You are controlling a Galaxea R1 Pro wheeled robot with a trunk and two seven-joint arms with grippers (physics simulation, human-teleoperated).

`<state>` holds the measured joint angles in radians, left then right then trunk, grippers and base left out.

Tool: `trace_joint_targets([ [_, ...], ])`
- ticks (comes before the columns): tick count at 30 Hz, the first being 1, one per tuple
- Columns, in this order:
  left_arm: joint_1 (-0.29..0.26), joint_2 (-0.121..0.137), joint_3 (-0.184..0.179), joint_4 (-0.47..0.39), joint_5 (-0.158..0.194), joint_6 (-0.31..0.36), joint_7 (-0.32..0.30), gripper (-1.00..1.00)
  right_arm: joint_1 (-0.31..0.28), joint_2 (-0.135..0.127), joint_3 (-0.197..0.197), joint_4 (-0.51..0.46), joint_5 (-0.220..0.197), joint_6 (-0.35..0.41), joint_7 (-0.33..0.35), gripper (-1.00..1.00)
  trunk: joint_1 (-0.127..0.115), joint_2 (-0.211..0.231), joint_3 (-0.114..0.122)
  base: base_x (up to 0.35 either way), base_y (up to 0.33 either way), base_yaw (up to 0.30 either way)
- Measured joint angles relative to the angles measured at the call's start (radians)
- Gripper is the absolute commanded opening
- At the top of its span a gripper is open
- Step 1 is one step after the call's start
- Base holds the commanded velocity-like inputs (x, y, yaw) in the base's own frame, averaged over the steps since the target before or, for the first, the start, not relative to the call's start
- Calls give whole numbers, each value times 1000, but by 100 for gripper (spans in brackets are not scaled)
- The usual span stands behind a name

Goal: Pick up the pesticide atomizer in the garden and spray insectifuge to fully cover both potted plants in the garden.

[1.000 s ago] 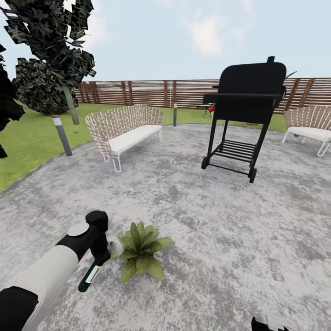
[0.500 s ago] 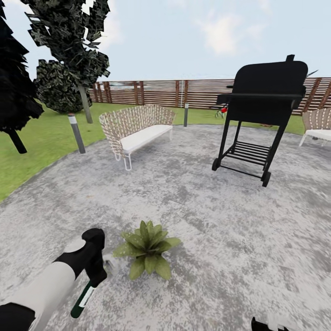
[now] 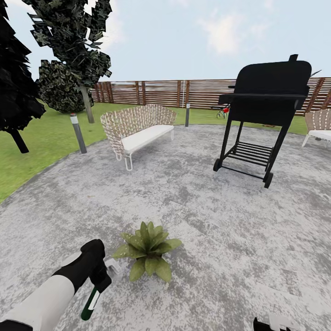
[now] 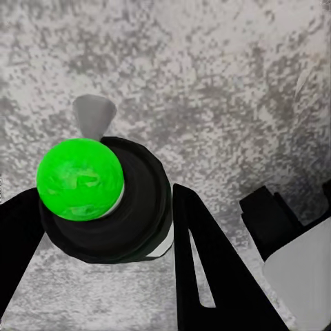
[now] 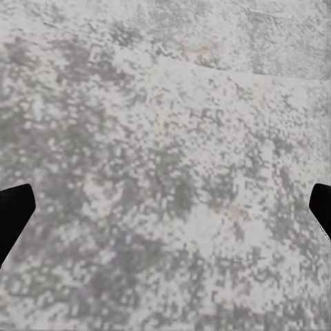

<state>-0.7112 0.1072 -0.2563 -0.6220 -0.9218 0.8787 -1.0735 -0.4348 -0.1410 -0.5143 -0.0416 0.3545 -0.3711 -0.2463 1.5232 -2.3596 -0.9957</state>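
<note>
One potted plant (image 3: 147, 250), a low rosette of pointed green leaves, sits on the grey paved patio (image 3: 207, 216) of the garden. Just to its left, my left gripper (image 3: 99, 276) is shut on the pesticide atomizer (image 3: 90, 303), a slim dark cylinder with a white label hanging down and to the left. In the left wrist view the atomizer (image 4: 131, 214) shows end-on with a bright green tip between the black fingers (image 4: 200, 269), over bare paving. My right gripper (image 5: 165, 210) is open above the paving, holding nothing; a bit of it shows at the head view's lower right (image 3: 276, 324).
A black wheeled grill (image 3: 266, 105) stands at the back right. A woven white bench (image 3: 138, 128) is at the back left, a second seat (image 3: 319, 126) at the right edge. A short bollard lamp (image 3: 78, 133) marks the lawn edge. Trees and a slatted fence (image 3: 161, 92) lie beyond.
The head view has swung, shifting the whole scene right. My left arm has drawn back and lower in the picture, the atomizer still in its grip beside the plant.
</note>
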Motion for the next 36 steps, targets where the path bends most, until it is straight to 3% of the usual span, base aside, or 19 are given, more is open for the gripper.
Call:
trace_joint_targets([
  [7,12,4,0,42,0,0,3,-100,0,3,0,0,0,-1,0,100,0,0,0,197,-117,213],
  [13,47,-1,1,48,14,-2,89,-100,0,5,0,0,0,0,0,100,0,0,0,15,-5,276],
  [17,49,-2,5,36,86,-2,94,-100,0,5,0,0,0,0,0,100,0,0,0,1,0,178],
  [21,49,-10,3,32,136,-3,96,-100,0,5,0,0,0,0,0,100,0,0,0,39,-42,28],
  [36,49,-11,3,29,144,-6,100,-100,0,10,0,-3,-3,-2,0,100,0,0,0,98,-240,83],
])
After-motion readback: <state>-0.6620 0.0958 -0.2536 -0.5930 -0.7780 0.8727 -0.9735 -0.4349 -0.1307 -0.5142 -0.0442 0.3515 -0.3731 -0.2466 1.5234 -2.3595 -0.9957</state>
